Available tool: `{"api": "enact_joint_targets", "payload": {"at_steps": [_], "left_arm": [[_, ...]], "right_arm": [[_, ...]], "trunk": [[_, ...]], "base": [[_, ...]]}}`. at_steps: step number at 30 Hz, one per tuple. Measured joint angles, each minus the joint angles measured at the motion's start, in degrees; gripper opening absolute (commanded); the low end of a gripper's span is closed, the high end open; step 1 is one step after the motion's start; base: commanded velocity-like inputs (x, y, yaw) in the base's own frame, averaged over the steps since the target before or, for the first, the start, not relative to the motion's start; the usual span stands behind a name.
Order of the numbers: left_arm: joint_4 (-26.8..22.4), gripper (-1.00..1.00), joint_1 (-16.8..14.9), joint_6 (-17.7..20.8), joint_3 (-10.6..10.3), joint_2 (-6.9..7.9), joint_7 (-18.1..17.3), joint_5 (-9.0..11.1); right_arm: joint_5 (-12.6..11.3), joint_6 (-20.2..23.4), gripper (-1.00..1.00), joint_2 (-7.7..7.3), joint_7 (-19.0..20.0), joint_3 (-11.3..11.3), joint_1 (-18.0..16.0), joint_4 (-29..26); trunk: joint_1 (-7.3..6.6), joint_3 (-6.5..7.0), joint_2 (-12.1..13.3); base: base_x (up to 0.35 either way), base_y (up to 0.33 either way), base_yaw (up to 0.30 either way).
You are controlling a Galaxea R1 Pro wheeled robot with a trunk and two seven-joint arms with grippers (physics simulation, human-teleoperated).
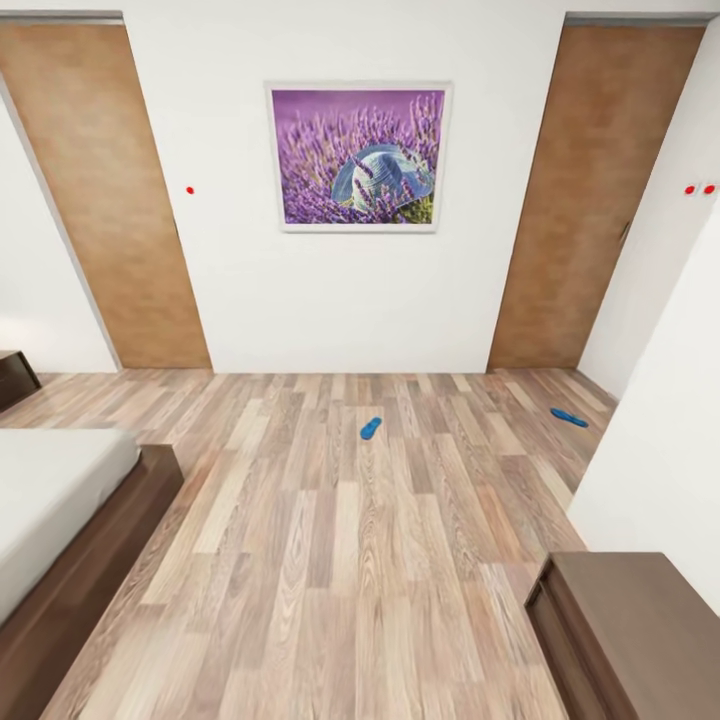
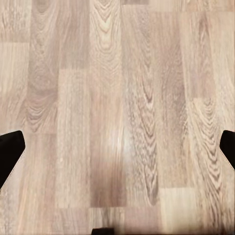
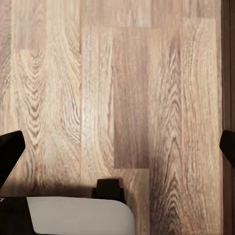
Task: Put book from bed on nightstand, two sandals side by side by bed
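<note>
Two bright blue sandals lie apart on the wood floor: one sandal (image 1: 371, 428) near the middle of the room, the other sandal (image 1: 569, 417) by the right wall. The bed (image 1: 60, 500), with its pale grey mattress and dark brown frame, is at the left. A dark brown nightstand (image 1: 15, 376) peeks in at the left edge beyond it. The book is out of view. My left gripper (image 2: 117, 152) hangs open over bare planks, and my right gripper (image 3: 117, 149) is open over the floor too, both with nothing between the fingers.
A low dark brown cabinet (image 1: 625, 630) stands at the lower right against a white wall corner (image 1: 660, 450). Two wooden doors (image 1: 105, 200) (image 1: 600, 200) flank a lavender picture (image 1: 358, 157) on the far wall. Wood floor (image 1: 340, 560) stretches between bed and cabinet.
</note>
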Motion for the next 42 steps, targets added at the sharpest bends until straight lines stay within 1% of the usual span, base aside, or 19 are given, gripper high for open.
{"api": "enact_joint_targets", "payload": {"at_steps": [42], "left_arm": [[0.00,1.00,0.01,0.00,0.00,0.00,-0.01,-0.01]], "right_arm": [[0.00,0.00,1.00,-0.01,0.00,0.00,0.00,-0.01]], "trunk": [[0.00,0.00,0.00]], "base": [[0.332,0.000,0.000]]}}
